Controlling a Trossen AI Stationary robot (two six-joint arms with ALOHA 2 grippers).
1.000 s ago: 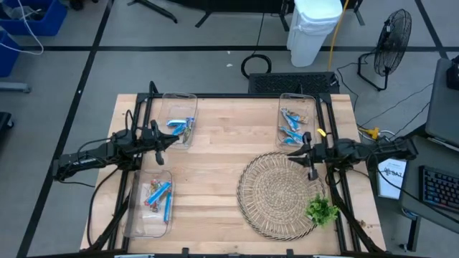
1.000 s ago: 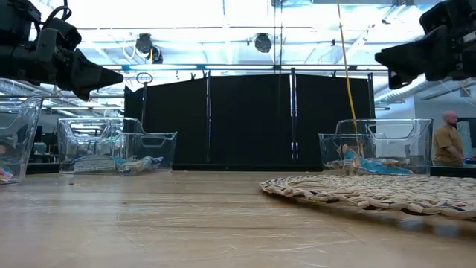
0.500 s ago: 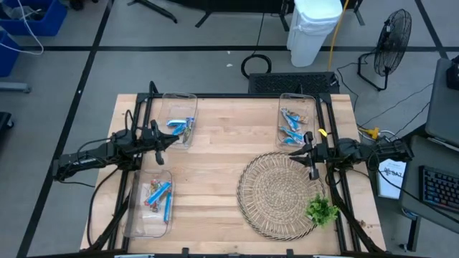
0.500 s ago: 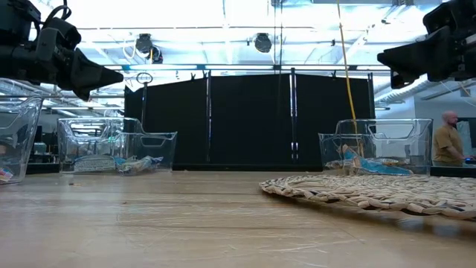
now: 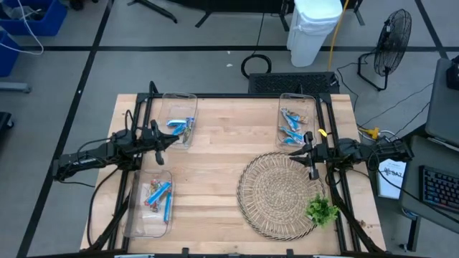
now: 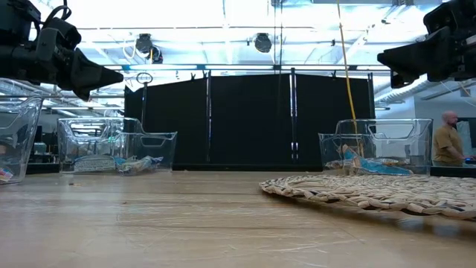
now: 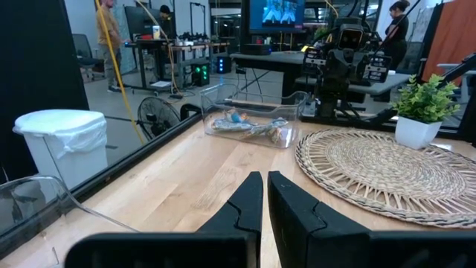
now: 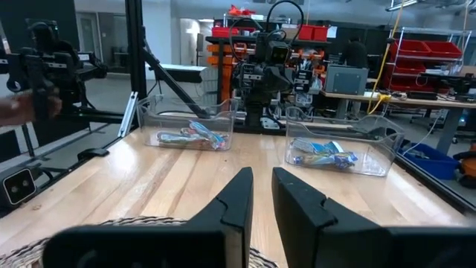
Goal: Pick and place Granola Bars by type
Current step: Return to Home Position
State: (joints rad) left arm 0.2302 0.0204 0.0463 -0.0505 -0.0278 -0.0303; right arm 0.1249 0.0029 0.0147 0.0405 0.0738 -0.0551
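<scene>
Granola bars lie in three clear bins. Blue bars [image 5: 181, 125] are in the far-left bin [image 5: 178, 99]. Blue bars [image 5: 290, 129] are in the far-right bin [image 5: 297, 99]. Multicoloured and blue bars [image 5: 158, 193] are in the near-left bin [image 5: 145, 228]. My left gripper [image 5: 174, 138] hovers between the two left bins, pointing toward the table's right; its fingers [image 7: 251, 195] are shut and empty. My right gripper [image 5: 290, 153] hovers over the far edge of the woven mat [image 5: 280, 195], pointing left; its fingers [image 8: 236, 192] are shut and empty. Both grippers are high above the table in the low view.
A round woven mat lies at the near right of the table. A green leafy sprig in a small white pot [image 5: 321, 209] stands at the mat's right edge. Bare wood [image 5: 215, 165] lies between the arms. A person [image 6: 448, 141] stands in the room beyond.
</scene>
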